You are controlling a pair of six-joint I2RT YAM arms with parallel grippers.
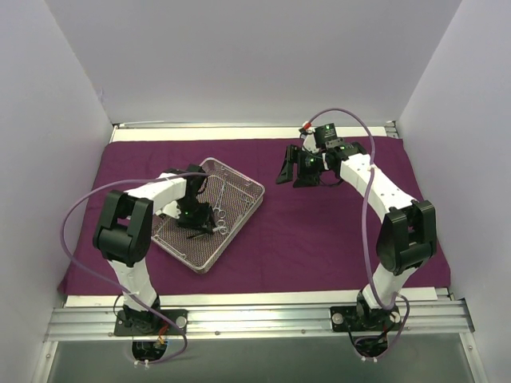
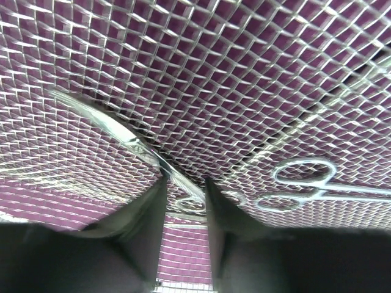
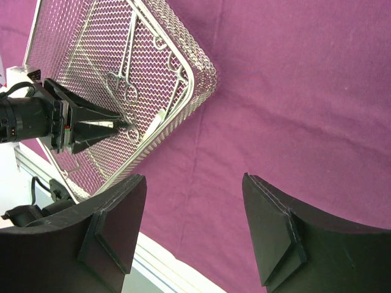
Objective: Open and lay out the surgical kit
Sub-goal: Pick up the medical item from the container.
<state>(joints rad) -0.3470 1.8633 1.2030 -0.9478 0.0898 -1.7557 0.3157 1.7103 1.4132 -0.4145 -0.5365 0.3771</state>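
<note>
Inside the wire-mesh tray [image 1: 254, 190], left gripper [image 2: 185, 183] straddles one instrument [image 2: 116, 131], jaws half shut; pinched or not, can't tell, view's blurred. Risk: tips snag mesh or slip off thin shank. Right gripper [image 3: 194, 178] hovers part open, empty, over purple cloth [image 3: 293, 91].

All three views share the mesh tray [image 1: 239, 177].

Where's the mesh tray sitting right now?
In the top view, the mesh tray lies diagonally on the purple cloth, left of centre, with the left gripper reaching down inside it.
</note>
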